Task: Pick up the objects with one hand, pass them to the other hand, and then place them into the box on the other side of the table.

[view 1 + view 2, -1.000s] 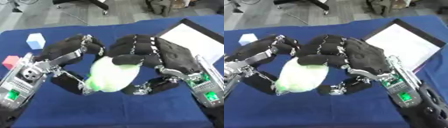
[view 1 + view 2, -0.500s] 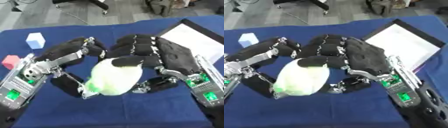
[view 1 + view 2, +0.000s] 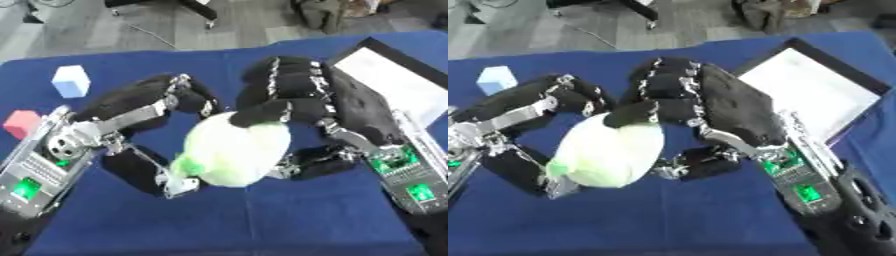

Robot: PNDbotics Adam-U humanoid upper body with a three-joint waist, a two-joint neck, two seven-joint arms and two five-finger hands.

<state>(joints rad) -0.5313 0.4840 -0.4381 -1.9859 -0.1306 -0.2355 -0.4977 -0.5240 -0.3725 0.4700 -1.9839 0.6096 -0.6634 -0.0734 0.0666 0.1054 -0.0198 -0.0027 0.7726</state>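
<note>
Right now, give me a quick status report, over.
Right hand curled on the pale green round object; left hand cupped beside it, thumb under. Mid-handover. White box to the right, path unblocked.

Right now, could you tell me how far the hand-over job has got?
Done: the pale green cabbage-like ball is off the blue table. In hand: the pass itself, with the left hand and the right hand both curled round it. Left: the left hand's release, placing it in the box on the right, then the light blue cube and red block.
</note>
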